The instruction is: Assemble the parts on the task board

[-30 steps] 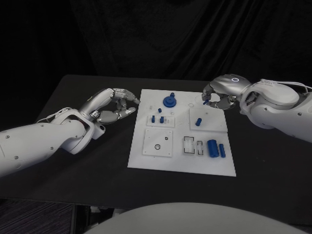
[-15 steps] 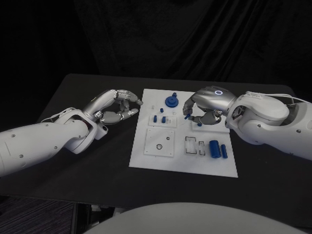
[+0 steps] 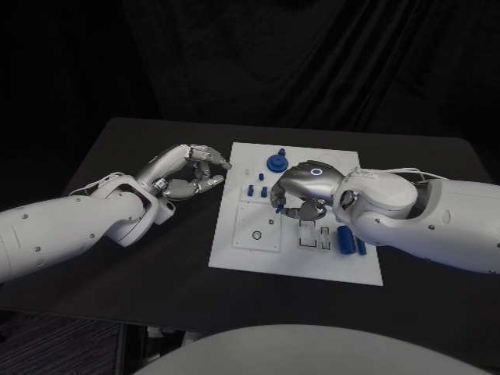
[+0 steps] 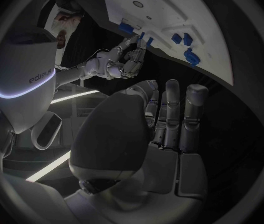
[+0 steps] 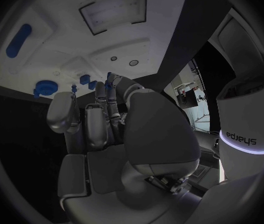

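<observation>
**Right hand over the middle of the task board, left hand beside its edge**

Head view. The white task board (image 3: pixel 295 262) lies at the centre of the black table (image 3: pixel 115 266). The right hand (image 3: pixel 298 193), fingers curled downward, is over the board's middle and covers the recesses under it; whether it holds a part cannot be told here. The right arm (image 3: pixel 430 223) crosses the board's right side and hides part of that edge. The left hand (image 3: pixel 188 173) is just beside the board's left edge, off the plate, fingers bent inward around nothing. A round blue part (image 3: pixel 277 162) stands near the far edge, small blue pegs (image 3: pixel 257 190) sit left of the right hand, and a blue cylinder (image 3: pixel 344 238) lies near the right edge. The near strip of the board is bare, with open table on every side.

Left wrist view. The left hand (image 4: pixel 163 134) shows loosely bent fingers with nothing between them; beyond it the right hand (image 4: pixel 129 59) is at the board (image 4: pixel 194 30), fingertips next to blue pieces.

Right wrist view. The right hand (image 5: pixel 107 124) points its fingers (image 5: pixel 110 87) at the board (image 5: pixel 76 35); a small blue piece sits at the fingertips, grip uncertain.
</observation>
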